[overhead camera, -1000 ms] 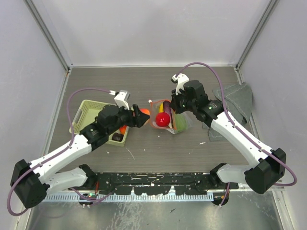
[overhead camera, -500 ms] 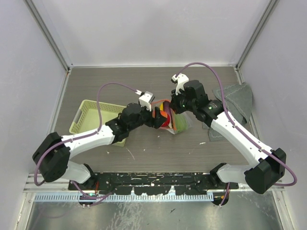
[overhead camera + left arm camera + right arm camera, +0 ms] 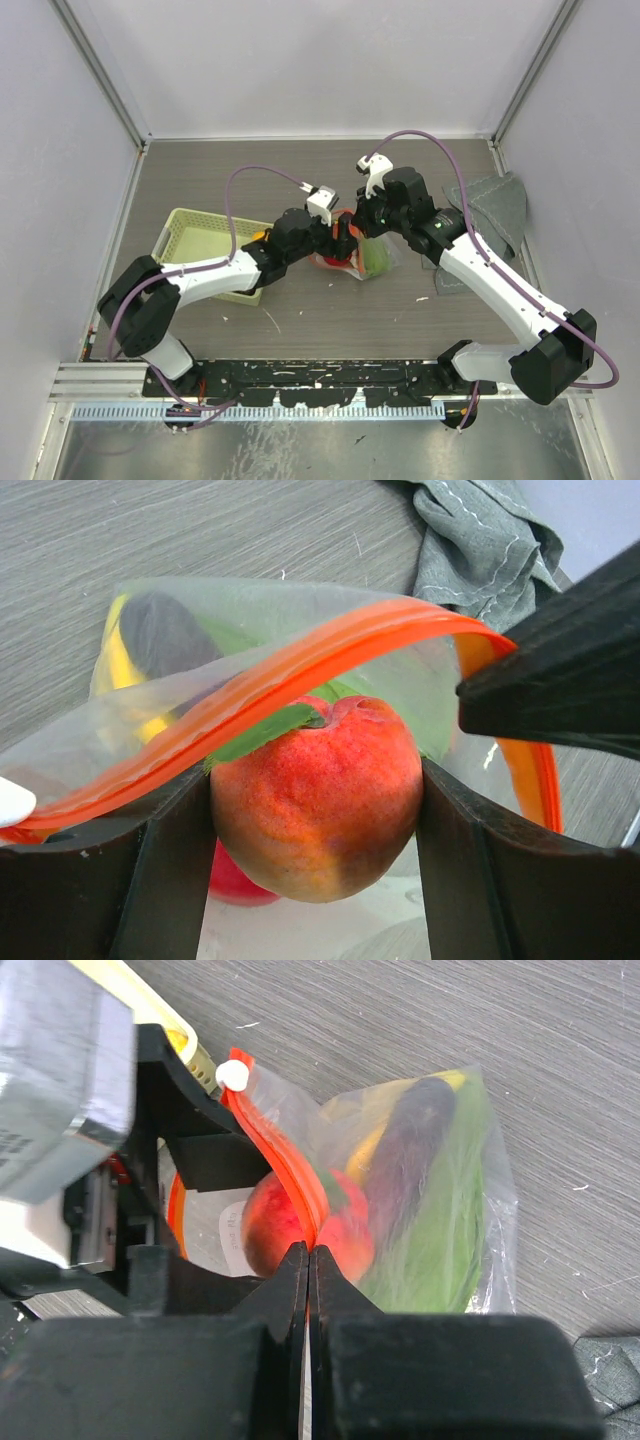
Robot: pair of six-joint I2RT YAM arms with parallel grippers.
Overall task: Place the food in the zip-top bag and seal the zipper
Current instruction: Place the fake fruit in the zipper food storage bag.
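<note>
as the table [image 3: 300,170] is walled on its left, far and right edges, the open room for moving is the bare wood along the far edge and the strip by the near edge, ahead of the arm bases. the pale green basket [image 3: 185,232] sits near the left edge. the left arm lies across its right end, so what is inside cannot be told. a grey cloth [image 3: 495,205] lies crumpled by the right edge, toward the far right corner. the zip-top bag [image 3: 378,258] lies about mid-table, a little right of centre, with both wrists crowded over its mouth.

the left gripper [image 3: 318,825] is clamped on a peach [image 3: 320,795], one finger on each side, right at the mouth, where the orange strip crosses just over its top. deeper in the bag lie a dark purple piece [image 3: 410,1145], a yellow piece [image 3: 118,660], leafy green [image 3: 440,1260] and a red piece [image 3: 238,885]. the right gripper [image 3: 309,1256] is pressed together on the zipper [image 3: 300,665], holding that lip up.

the step in hand looks like loading the peach. next, i judge, the left fingers must part to let it drop inside, then back out toward the basket side without snagging the strip. only with all the food in can the zipper be pressed closed. the two grippers are nearly touching, so there is little slack between them.
</note>
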